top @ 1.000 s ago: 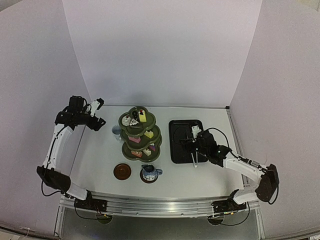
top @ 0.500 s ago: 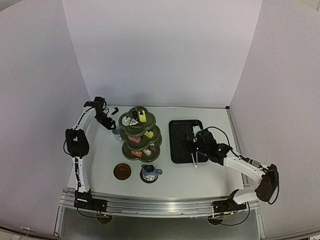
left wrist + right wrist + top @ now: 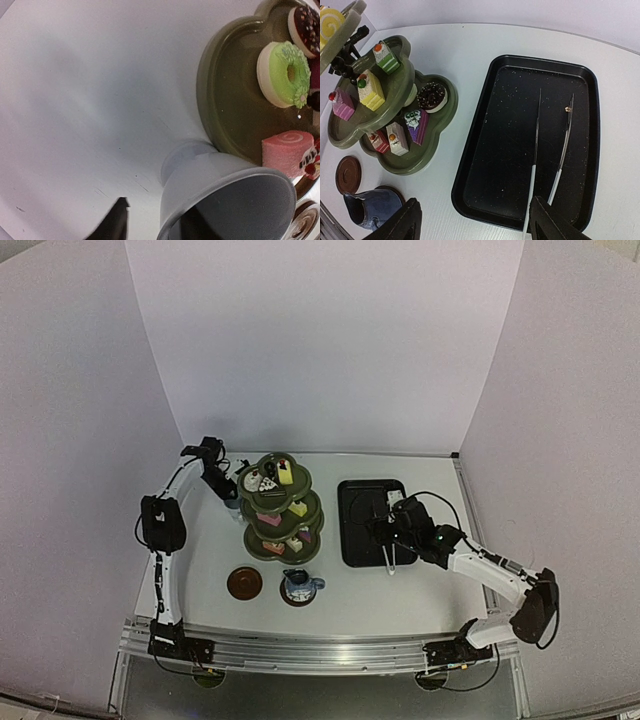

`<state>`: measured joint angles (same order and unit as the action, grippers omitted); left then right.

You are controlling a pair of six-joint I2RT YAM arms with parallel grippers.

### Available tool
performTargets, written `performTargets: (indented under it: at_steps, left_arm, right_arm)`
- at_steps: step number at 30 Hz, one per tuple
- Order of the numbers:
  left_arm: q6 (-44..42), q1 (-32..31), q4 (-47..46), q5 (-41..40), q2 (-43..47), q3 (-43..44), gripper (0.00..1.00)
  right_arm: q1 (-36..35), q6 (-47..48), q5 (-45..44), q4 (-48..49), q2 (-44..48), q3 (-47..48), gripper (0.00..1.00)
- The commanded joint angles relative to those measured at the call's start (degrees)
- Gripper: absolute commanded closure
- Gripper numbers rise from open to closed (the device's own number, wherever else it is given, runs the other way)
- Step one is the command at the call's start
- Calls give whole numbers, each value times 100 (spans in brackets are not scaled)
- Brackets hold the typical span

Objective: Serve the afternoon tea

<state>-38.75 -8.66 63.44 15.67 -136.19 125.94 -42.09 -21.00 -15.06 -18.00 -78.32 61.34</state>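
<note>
At the far left of the olive-green three-tier scalloped stand (image 3: 280, 508) we see a pale blue-grey cup (image 3: 220, 190) upright on the white table (image 3: 75, 100), right against the lowest tier's rim; whether they touch we cannot tell. Our left gripper (image 3: 228, 490) hangs over that cup with its jaws parted. One dark fingertip (image 3: 114, 222) shows outside the cup, the other inside its wall, and nothing is held. On that lowest tier lie a green iced doughnut (image 3: 286, 74), a pink swirl roll (image 3: 287, 150) and a chocolate doughnut (image 3: 305, 22). Our right gripper (image 3: 475, 200) hovers above the black rectangular tray (image 3: 510, 125), fingers spread wide and empty, with the metal tongs (image 3: 537, 140) lying in the tray below it. Near the table's front edge a dark blue jug (image 3: 372, 207) sits on a round brown coaster (image 3: 397, 194). The second round brown coaster (image 3: 348, 174) lies bare just to its left.
</note>
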Motion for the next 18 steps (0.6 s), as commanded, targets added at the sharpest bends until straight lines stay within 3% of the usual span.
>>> performTargets:
  at_steps: [1, 3, 9, 18]
  left_arm:
    - [67, 30, -55, -25, 88, 66, 86]
    - [248, 33, -16, 34, 220, 22, 99]
    - [1112, 110, 265, -25, 1039, -866, 100]
    - [4251, 181, 39, -557, 3799, -3412, 100]
  right_arm:
    - [16, 56, -132, -45, -51, 255, 28]
    - [16, 72, -134, -42, -62, 256, 28]
    - [16, 160, -153, -46, -86, 279, 28]
    - [16, 278, -55, -29, -150, 342, 28]
